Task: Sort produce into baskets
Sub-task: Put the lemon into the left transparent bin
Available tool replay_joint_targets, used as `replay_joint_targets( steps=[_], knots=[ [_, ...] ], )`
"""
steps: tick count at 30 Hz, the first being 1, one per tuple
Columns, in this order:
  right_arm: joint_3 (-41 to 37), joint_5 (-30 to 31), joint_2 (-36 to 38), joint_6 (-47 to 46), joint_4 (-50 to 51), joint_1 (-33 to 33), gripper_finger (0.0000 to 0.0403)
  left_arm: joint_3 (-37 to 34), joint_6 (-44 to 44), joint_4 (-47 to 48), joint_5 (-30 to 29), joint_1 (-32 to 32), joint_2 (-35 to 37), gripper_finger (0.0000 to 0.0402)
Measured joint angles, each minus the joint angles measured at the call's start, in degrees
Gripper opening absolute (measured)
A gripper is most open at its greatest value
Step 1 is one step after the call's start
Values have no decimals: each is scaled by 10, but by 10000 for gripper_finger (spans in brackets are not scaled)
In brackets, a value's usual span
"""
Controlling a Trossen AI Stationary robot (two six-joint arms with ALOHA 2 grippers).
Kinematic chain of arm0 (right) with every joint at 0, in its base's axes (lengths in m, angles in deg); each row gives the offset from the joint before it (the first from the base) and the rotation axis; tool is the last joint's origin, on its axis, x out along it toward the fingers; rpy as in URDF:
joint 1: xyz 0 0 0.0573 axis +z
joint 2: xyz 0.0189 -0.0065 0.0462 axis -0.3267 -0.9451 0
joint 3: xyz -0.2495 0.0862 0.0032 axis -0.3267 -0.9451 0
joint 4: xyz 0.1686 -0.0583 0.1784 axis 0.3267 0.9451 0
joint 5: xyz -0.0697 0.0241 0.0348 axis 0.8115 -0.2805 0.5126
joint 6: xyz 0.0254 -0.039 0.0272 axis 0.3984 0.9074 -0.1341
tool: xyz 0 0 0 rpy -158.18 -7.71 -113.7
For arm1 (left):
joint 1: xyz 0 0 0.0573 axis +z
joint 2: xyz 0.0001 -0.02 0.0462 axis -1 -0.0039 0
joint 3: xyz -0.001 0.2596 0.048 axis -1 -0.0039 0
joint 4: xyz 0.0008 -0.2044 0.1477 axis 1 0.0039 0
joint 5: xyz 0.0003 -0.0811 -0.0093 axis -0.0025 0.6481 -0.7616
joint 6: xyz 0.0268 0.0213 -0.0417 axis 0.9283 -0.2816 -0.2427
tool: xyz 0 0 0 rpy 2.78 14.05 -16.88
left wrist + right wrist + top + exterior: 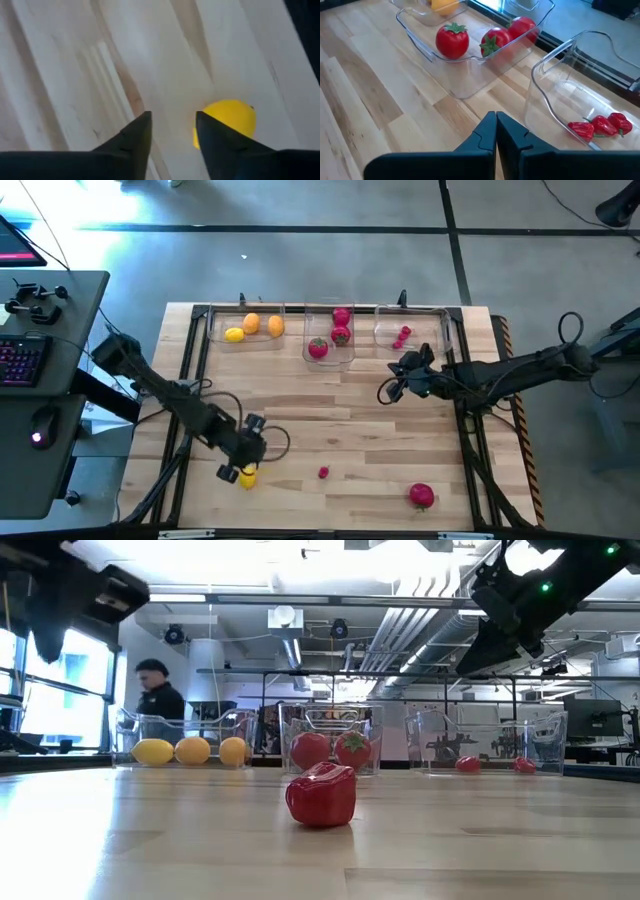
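Observation:
My left gripper (pixel 240 470) is open near the table's near left, pointing down at the wood. A yellow lemon (pixel 231 119) lies on the table outside the gap, beside one finger; it also shows in the high view (pixel 248 476). My right gripper (pixel 496 125) is shut and empty, above the table (pixel 390 388) in front of the right bin. Three clear bins stand along the far edge. The left bin (pixel 252 340) holds yellow and orange fruits, the middle bin (pixel 330 358) red round ones, and the right bin (pixel 385 332) red peppers (pixel 600 125). My left gripper has one finger (pixel 215 140) in front of the lemon's side (pixel 235 117). I cannot tell whether it touches the lemon. The lemon rests on the table, outside the gap between the fingers.
A small red pepper (pixel 323 472) lies loose near the front middle; it also shows in the low view (pixel 320 795). A round red fruit (pixel 421 496) lies at the near right. Black rails frame the table's sides. A person (pixel 158 695) stands in the room behind.

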Motion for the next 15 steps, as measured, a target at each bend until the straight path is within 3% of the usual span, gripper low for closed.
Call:
replay_joint_targets(
  steps=[8,15],
  knots=[
    [0,-1,0,0,3,0,0,58,3,59,4,-50,-86,241],
    [0,-2,0,0,9,0,0,67,60,92,4,-103,-145,261]
  ],
)
